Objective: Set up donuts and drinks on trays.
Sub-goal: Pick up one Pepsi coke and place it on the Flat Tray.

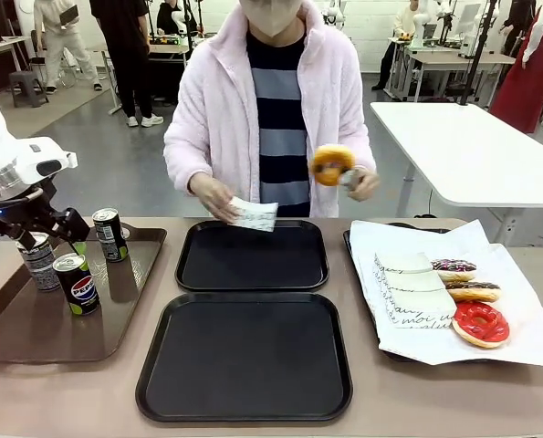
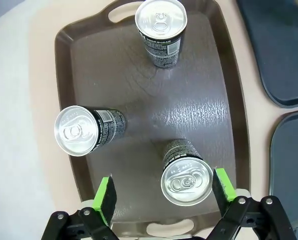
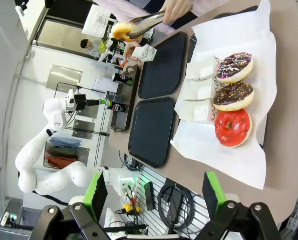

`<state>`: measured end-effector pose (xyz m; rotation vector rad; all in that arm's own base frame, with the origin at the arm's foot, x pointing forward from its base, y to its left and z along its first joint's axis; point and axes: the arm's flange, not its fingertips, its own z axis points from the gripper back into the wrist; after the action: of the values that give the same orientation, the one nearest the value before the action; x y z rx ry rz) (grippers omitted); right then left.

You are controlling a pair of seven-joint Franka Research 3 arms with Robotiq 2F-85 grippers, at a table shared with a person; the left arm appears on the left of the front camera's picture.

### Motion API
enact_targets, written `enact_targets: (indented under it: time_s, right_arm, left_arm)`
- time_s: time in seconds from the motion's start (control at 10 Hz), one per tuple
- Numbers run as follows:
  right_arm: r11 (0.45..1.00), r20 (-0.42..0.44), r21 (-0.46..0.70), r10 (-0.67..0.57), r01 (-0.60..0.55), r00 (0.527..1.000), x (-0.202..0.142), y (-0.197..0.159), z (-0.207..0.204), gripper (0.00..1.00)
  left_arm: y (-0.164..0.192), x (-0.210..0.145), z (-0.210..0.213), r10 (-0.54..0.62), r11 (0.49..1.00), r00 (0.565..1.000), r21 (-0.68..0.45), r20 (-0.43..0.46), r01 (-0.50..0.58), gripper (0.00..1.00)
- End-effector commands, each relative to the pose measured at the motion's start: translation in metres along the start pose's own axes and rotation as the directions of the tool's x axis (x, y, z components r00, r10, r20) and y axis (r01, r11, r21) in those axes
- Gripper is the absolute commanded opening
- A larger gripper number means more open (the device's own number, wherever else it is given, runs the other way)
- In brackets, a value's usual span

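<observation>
A worktop point(image 1: 61, 397) is shared by a two-armed robot and a person point(image 1: 280, 109) standing at its far edge. Near the left edge, a glossy brown tray point(image 1: 20, 333) carries three upright cans point(image 1: 109, 234), one of them a black Pepsi can point(image 1: 79, 285). The robot's left hand point(image 2: 165, 191) hangs over this tray with its jaws spread wide, gripping nothing. In the wrist view, one can point(image 2: 187, 181) stands between the green pads point(image 2: 106, 196), closer to one pad than the other and apparently touching neither. In the middle of the worktop lie two black trays, the far tray point(image 1: 252, 258) and the near tray point(image 1: 244, 358), both bare. Toward the right edge, a sheet of white paper point(image 1: 527, 342) bears a sprinkled chocolate donut point(image 1: 454, 269), another sprinkled chocolate donut point(image 1: 473, 292) and a red-iced donut point(image 1: 480, 325). Above the far tray the person holds a glazed donut point(image 1: 332, 164) in tongs point(image 1: 351, 179) and a paper sleeve point(image 1: 253, 215) in the other hand point(image 1: 212, 193). The robot's right hand point(image 3: 154, 195) is wide open and empty, raised well clear of the donuts. The set-up looks barely begun, and the step in hand appears to be picking the first drink. The next move likely calls for centring the can between the pads, lowering, closing on its side, then lifting straight up so the neighbouring cans stay standing, and carrying it toward a black tray.
</observation>
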<state>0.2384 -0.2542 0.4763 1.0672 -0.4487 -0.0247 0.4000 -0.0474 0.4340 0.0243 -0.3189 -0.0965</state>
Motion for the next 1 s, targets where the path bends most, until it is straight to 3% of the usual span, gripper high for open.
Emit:
enact_targets:
  time_s: [0.0,0.3,0.7,0.9]
  right_arm:
    - [1.000,0.014,0.022,0.014,-0.014,1.000,0.001,-0.002,0.001,1.00]
    - [1.000,0.014,0.022,0.014,-0.014,1.000,0.001,-0.002,0.001,1.00]
    - [1.000,0.014,0.022,0.014,-0.014,1.000,0.001,-0.002,0.001,1.00]
    - [1.000,0.014,0.022,0.014,-0.014,1.000,0.001,-0.002,0.001,1.00]
  left_arm:
    - [0.001,-0.002,0.001,-0.012,1.000,1.000,0.017,0.001,0.012,1.00]
    - [-0.007,0.000,0.011,0.032,0.999,0.999,0.002,-0.014,-0.032,1.00]
    - [-0.024,-0.003,0.002,0.128,0.991,0.983,0.051,-0.129,-0.122,1.00]
    - [-0.030,0.003,-0.005,0.165,0.986,0.976,0.023,-0.139,-0.164,1.00]
